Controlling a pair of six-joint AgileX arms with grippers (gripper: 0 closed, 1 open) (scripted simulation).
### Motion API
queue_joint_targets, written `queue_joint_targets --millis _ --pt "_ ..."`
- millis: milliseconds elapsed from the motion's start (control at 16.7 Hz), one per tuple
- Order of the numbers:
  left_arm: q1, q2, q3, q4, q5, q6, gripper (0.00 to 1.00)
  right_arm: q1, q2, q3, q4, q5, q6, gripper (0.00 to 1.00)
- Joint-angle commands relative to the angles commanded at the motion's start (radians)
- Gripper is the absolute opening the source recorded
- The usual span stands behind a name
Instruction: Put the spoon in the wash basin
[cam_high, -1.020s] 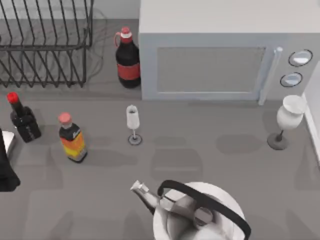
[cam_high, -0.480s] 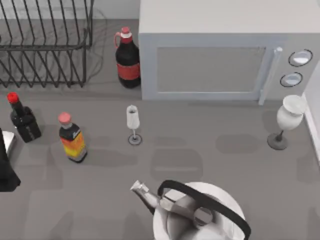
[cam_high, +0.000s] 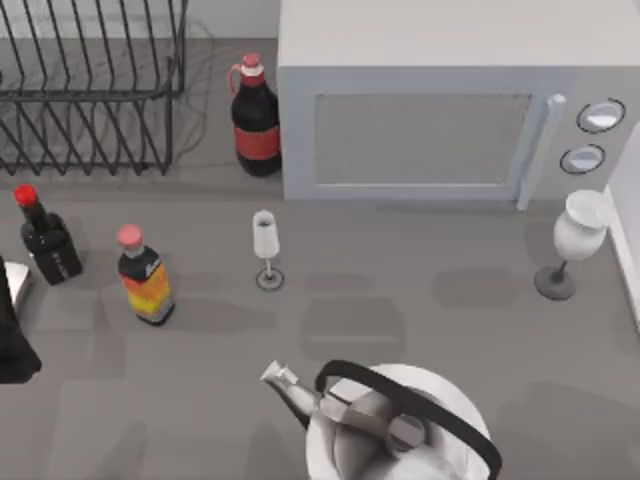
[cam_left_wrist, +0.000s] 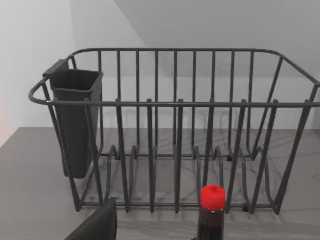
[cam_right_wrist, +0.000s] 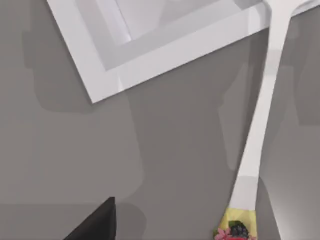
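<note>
Jaws: we could not tell whether either pair was spread or pressed together. A single dark finger edge of the left gripper (cam_left_wrist: 95, 226) showed in the left wrist view, and a like edge of the right gripper (cam_right_wrist: 95, 222) in the right wrist view. Neither was seen touching anything.

Spoon (cam_right_wrist: 260, 125): white with a long handle, lying flat on the grey tabletop (cam_right_wrist: 175, 165) under the right wrist camera. Its handle end (cam_right_wrist: 237, 227) carried a yellow patch with a berry print. Its other end ran up to the pale rim of the wash basin (cam_right_wrist: 165, 55). We could not tell whether the spoon touched that rim. It lay outside the basin, with the right gripper apart from it.

Left arm (cam_high: 12, 335): we noted it at the left edge of the top view, just beside a dark bottle with a red cap (cam_high: 45, 240). Its wrist camera faced the wire dish rack (cam_left_wrist: 175, 130), which had a dark cutlery holder (cam_left_wrist: 75, 115) hung on one end.

Top view, other items upright on the tabletop:
- cola bottle (cam_high: 256, 120) between the rack and the microwave (cam_high: 430, 110)
- bottle with an orange and yellow label (cam_high: 145, 280)
- small stemmed glass (cam_high: 265, 245) near the middle
- white goblet (cam_high: 570, 240) at the right
- kettle (cam_high: 400, 430) with a black handle, at the near edge
</note>
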Motion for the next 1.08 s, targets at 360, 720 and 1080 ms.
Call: queue_joint_targets --millis 360,720,1080 --pt "0.0 0.0 0.0 0.0 0.0 0.0 1.0 -0.042 0.238 0.189 -0.178 0.003 0.07 1.0" --pt "0.0 0.0 0.0 0.0 0.0 0.0 1.0 -0.039 0.244 0.194 -0.178 0.002 0.072 1.0" --pt "0.0 0.0 0.0 0.0 0.0 0.0 1.0 -0.045 0.424 0.152 0.055 0.0 0.064 1.0"
